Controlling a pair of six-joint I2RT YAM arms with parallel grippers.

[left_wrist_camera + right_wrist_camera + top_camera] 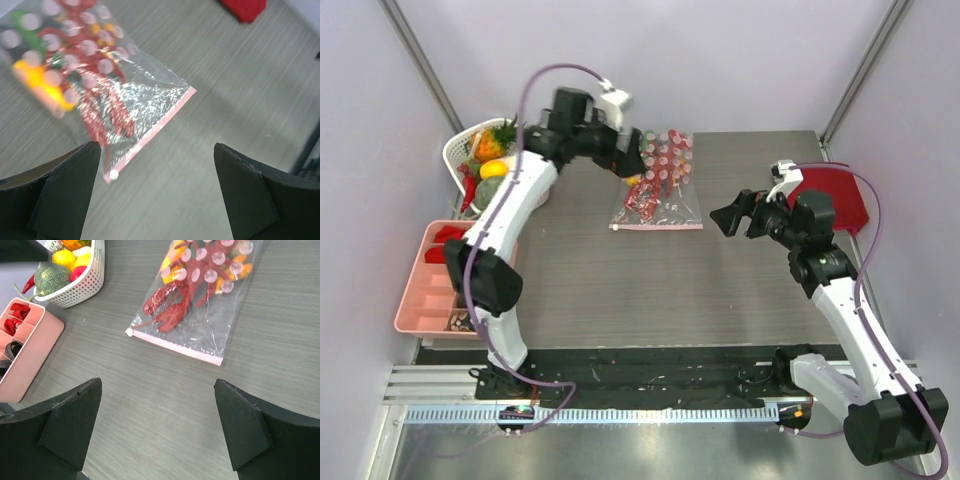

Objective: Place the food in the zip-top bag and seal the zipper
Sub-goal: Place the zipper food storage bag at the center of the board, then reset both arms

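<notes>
The clear zip-top bag (660, 185) with pale pink dots lies flat at the table's middle back. The red lobster (642, 200) and smaller yellow, orange and green food pieces are inside it. The pink zipper (656, 228) runs along the bag's near edge. My left gripper (628, 158) is open and empty above the bag's far left part. In the left wrist view the bag (145, 95), lobster (107, 107) and zipper (160, 125) lie ahead of the gripper (157, 190). My right gripper (725, 218) is open and empty to the right of the bag. Its wrist view shows the bag (227, 315), lobster (172, 307) and zipper (175, 346) beyond the gripper (157, 425).
A white basket (458, 150) of toy fruit and vegetables stands at the back left. A pink compartment tray (425, 290) lies at the left edge. A flat red object (832, 195) lies at the right. Frame posts stand at the back corners.
</notes>
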